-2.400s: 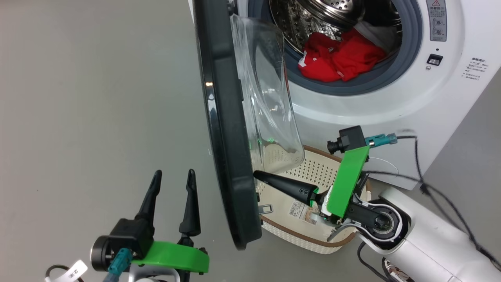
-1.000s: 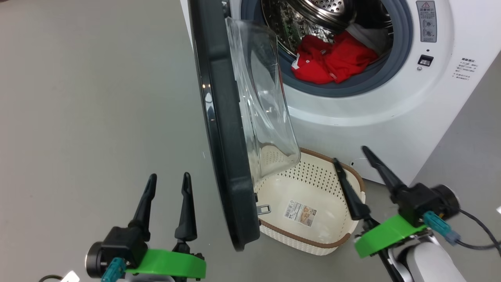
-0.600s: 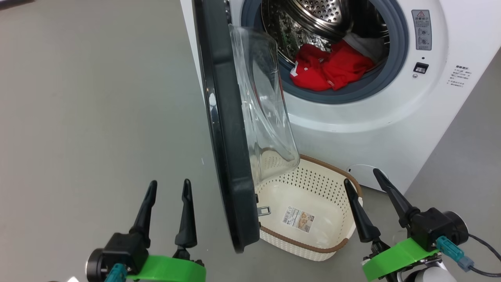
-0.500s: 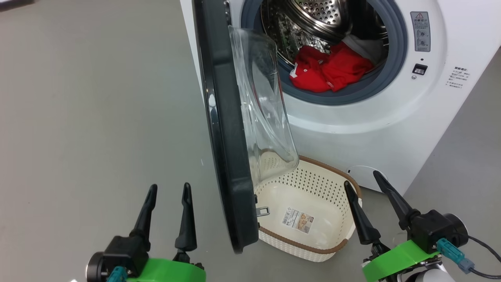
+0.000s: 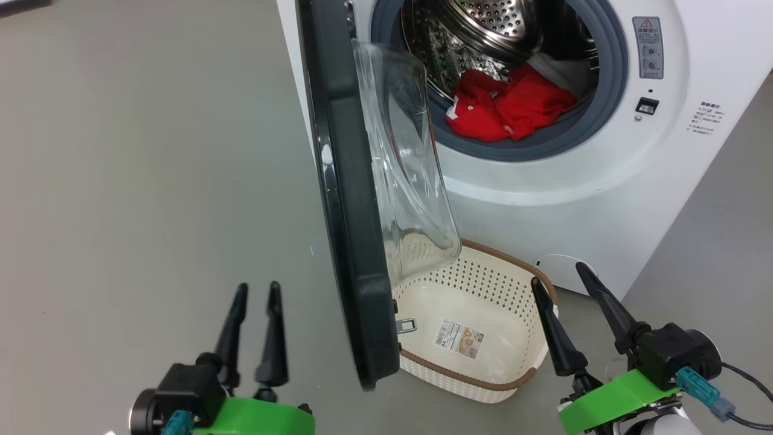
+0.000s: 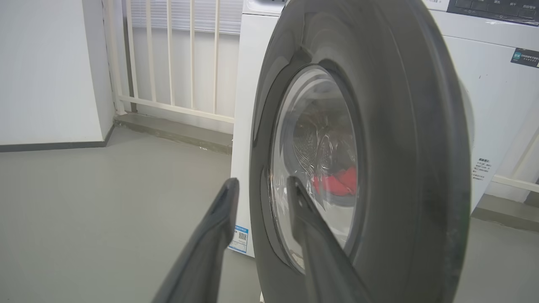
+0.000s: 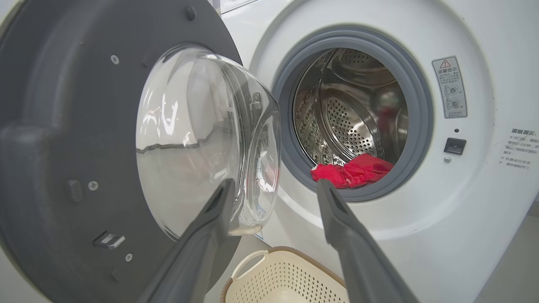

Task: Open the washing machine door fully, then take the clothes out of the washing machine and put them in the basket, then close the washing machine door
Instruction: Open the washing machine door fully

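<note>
Head view shows basket label (image 5: pixel 459 338); left gripper (image 5: pixel 258 290), right gripper (image 5: pixel 558 275) parted, empty.

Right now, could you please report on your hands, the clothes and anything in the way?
Both open, empty: left hand, right hand. Red clothes in the washing machine, none in basket. Open door stands between left hand and clothes.

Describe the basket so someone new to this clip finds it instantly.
Start at the white washing machine; its black-rimmed door stands open. On the floor in front, partly under the door's glass bowl, sits the basket: cream perforated plastic with a brown rim and a label inside.
</note>
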